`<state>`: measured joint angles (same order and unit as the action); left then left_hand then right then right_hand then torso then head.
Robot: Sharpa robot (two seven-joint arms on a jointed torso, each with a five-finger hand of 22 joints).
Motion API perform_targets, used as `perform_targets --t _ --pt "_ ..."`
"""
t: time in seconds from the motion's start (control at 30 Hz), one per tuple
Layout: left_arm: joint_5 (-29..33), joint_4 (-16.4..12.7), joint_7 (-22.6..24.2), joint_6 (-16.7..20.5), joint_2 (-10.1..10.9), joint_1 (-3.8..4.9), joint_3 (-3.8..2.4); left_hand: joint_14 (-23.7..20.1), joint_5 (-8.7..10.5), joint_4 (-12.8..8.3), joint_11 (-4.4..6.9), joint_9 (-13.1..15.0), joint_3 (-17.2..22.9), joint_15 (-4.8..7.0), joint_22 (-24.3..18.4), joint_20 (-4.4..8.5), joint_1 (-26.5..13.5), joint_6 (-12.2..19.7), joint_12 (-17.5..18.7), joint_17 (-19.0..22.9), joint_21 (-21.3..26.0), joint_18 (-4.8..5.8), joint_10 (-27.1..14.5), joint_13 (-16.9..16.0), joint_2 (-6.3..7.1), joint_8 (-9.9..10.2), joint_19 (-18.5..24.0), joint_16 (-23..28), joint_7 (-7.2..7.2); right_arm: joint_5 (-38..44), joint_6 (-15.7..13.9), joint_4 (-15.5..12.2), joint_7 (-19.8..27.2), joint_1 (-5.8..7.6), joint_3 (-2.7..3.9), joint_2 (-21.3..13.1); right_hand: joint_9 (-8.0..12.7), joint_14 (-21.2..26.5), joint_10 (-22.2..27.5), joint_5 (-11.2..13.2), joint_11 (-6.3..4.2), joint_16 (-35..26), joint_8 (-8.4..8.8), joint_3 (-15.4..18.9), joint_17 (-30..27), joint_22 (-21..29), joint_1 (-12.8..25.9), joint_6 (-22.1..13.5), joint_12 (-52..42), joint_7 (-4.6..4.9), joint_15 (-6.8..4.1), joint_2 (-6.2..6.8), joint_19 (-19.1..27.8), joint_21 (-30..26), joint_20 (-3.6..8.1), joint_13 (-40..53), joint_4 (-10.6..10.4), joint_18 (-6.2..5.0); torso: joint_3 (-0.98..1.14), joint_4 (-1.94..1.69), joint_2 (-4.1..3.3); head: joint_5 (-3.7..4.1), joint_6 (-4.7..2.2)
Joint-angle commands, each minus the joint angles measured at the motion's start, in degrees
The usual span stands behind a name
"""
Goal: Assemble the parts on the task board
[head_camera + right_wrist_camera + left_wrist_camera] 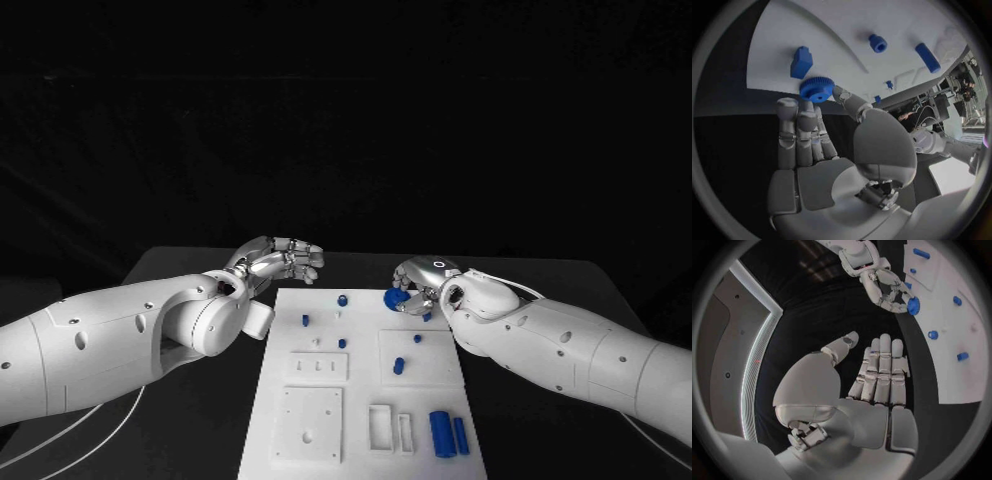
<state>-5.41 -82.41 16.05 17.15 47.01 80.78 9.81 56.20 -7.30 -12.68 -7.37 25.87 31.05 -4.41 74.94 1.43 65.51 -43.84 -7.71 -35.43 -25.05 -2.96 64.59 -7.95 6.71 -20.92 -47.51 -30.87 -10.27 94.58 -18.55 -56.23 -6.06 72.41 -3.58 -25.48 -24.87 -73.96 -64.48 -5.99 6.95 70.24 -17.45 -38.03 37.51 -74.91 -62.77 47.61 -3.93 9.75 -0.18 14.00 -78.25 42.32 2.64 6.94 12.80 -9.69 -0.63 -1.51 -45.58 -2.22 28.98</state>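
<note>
Now left hand point(277, 260) hovers off the board's point(289, 440) far-left corner, fingers point(882, 370) partly curled and close together, holding nothing. Right hand point(421, 280) pinches a blue toothed wheel point(395, 297) w/ thumb & fingers point(798, 125) at board's far-right edge.

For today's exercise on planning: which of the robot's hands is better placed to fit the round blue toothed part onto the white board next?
The right hand: it already holds the round blue toothed part over the white task board. The left hand is empty beside the board.
</note>
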Motion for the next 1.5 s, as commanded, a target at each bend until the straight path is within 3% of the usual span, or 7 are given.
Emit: perform_targets --t 0.03,0.7,1.13,1.5 --pt "0.05 -0.25 0.59 -0.77 0.02 0.05 -0.05 -0.22 0.06 -0.40 0.17 0.05 -0.07 0.00 1.14 -0.11 -0.04 -0.46 0.24 -0.07 -0.32 -0.54 0.32 -0.07 0.33 0.29 0.37 -0.24 -0.12 1.51 0.80 0.34 -0.16 -0.11 -0.09 0.35 0.08 -0.04 0.34 0.25 -0.11 0.39 0.34 -0.04 -0.06 -0.65 -0.38 -0.22 0.19 0.21 0.46 -0.10 0.06 -0.24 0.15 -0.09 -0.08 -5.31 0.02 0.04 0.01 -0.08 0.15" --pt "0.05 -0.65 0.54 -0.78 0.23 0.07 -0.08 -0.23 0.06 -0.42 0.15 0.08 -0.05 0.00 1.14 -0.10 -0.09 -0.45 0.28 -0.08 -0.35 -0.54 0.32 -0.09 0.33 0.33 0.39 -0.24 -0.12 3.55 0.58 1.67 -1.93 -0.11 -0.13 1.41 0.47 0.10 0.74 2.13 0.09 0.54 0.45 -1.86 -0.54 -0.63 -1.21 -0.55 0.06 -0.22 0.65 0.45 0.09 -0.59 0.10 -0.40 -0.88 -5.31 0.05 0.14 0.10 -0.36 0.65" --pt "0.05 -0.92 0.47 -0.82 0.25 0.07 -0.10 -0.22 0.05 -0.44 0.14 0.11 -0.03 0.00 1.13 -0.10 -0.14 -0.45 0.32 -0.08 -0.37 -0.54 0.32 -0.10 0.34 0.37 0.40 -0.24 -0.13 3.33 2.68 2.74 -1.45 -0.25 -0.57 2.69 0.42 0.16 0.53 3.04 -0.05 0.62 -0.22 -3.09 -0.89 -0.82 -1.27 0.58 -0.05 -0.52 0.52 -0.02 0.33 -0.66 -0.28 -0.33 -1.68 -5.31 0.09 0.08 0.06 -0.34 0.67" --pt "0.02 -1.28 0.34 -0.92 0.42 0.08 -0.11 -0.23 0.04 -0.41 0.10 0.13 -0.02 0.00 1.13 -0.11 -0.22 -0.44 0.36 -0.09 -0.40 -0.54 0.31 -0.11 0.33 0.41 0.41 -0.24 -0.15 3.88 4.21 4.27 -2.10 -0.41 -0.79 3.44 0.75 0.29 -1.26 3.09 -0.66 0.80 0.10 -4.06 -1.14 -1.05 -0.54 -0.10 -0.77 -0.04 -0.07 0.11 0.40 -0.51 -0.20 0.50 -2.85 -5.31 0.11 0.09 0.07 -0.53 0.99"
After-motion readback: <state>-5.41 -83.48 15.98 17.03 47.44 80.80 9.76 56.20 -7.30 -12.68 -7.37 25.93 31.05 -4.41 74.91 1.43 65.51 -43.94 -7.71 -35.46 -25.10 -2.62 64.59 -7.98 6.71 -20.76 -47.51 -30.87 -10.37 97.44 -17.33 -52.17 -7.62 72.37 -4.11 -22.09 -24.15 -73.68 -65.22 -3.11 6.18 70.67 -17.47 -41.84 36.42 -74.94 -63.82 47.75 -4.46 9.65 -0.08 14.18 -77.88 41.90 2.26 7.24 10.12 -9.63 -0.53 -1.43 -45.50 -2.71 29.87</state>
